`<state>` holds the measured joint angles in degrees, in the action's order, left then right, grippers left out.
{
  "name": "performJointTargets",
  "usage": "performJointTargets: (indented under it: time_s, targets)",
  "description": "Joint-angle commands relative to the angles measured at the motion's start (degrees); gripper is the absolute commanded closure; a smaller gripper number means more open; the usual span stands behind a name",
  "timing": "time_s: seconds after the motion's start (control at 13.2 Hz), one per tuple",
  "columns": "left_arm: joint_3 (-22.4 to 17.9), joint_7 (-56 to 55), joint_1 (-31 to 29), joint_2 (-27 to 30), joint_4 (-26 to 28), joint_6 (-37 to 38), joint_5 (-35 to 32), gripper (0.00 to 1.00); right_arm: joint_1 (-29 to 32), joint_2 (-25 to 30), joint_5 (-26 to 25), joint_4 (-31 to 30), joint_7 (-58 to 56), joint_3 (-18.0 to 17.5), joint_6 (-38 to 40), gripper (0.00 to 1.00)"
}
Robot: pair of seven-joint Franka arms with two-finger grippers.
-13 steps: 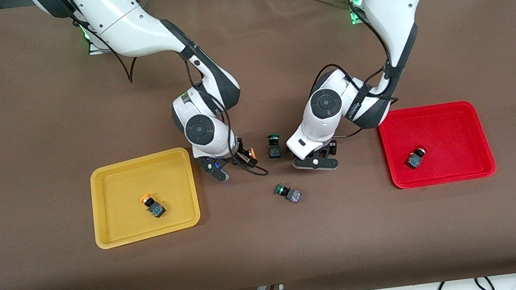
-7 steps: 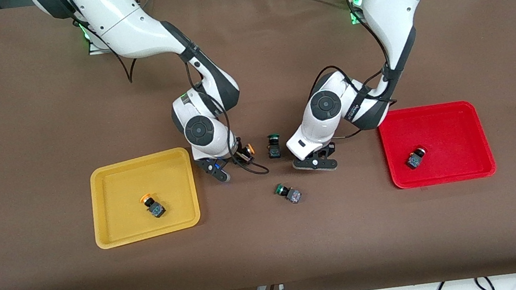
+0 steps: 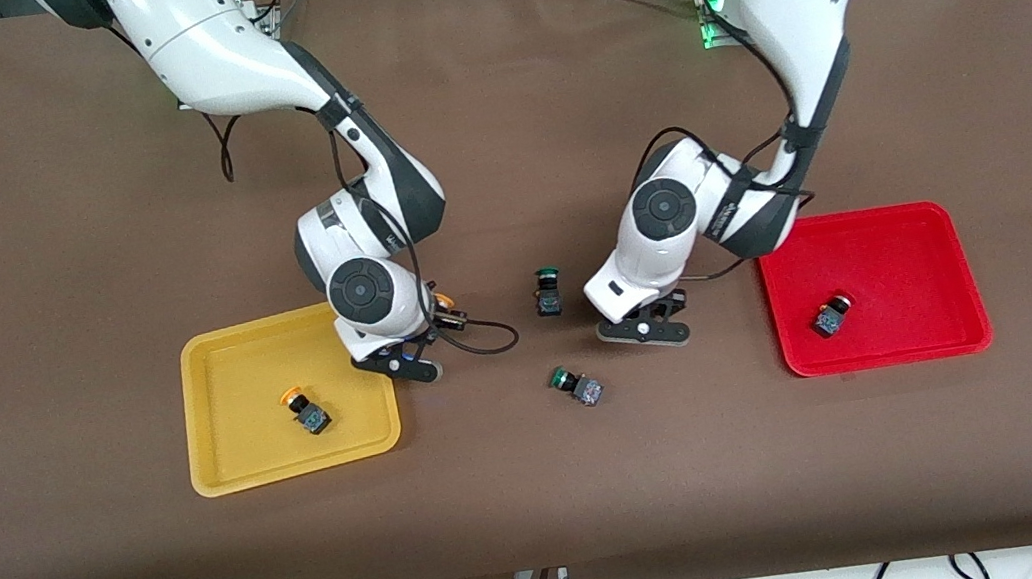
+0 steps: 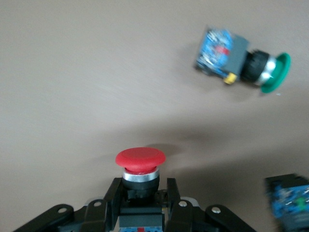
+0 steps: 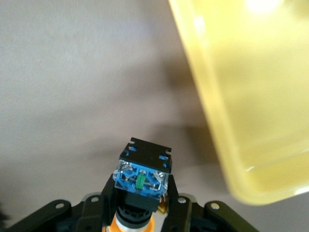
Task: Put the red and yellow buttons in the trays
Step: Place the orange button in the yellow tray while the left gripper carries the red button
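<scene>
Right hand [image 5: 141, 212] grips a yellow button [image 5: 141, 186]; label apparently unreadable.

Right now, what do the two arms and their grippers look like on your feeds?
Both arms have glossy white shells with dark grey joint sections and round dark caps at the wrists. A black cable loops along each forearm. The right gripper and left gripper are black, with bolted black fingers. Green lights glow at both bases.
</scene>
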<state>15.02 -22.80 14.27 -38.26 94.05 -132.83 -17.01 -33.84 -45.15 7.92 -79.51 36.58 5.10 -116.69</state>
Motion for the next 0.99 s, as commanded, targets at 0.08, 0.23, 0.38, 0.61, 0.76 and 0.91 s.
performJointTargets:
  time_s: [0.08,0.23,0.38,0.61,0.76,0.91]
  targets:
    - [0.27,23.61,-10.90,7.22,0.61,8.62,-1.18,1.00,0.26,1.03,-2.11,1.20,-24.38,6.04,2.17,0.79]
    - [0.27,37.76,-18.02,7.59,0.70,9.34,-1.18,1.00,0.53,1.03,-1.41,1.11,-33.38,8.60,1.65,0.71]
    - [0.36,47.28,-23.39,7.06,0.70,9.26,-1.09,1.00,1.75,0.77,-1.50,0.76,-35.78,8.52,0.07,0.60]
    - [0.36,51.01,-27.36,4.87,1.05,9.17,-0.57,0.97,2.81,0.76,-1.32,0.49,-39.13,8.52,-1.08,0.01]
    - [0.18,52.06,-30.42,3.46,1.14,9.08,-0.65,0.95,2.64,1.81,-1.32,0.75,-39.13,8.52,-0.55,0.01]
    - [0.27,55.57,-33.59,1.09,0.44,8.38,-0.57,0.94,2.55,4.44,-1.24,0.67,-38.87,8.34,-0.11,0.01]
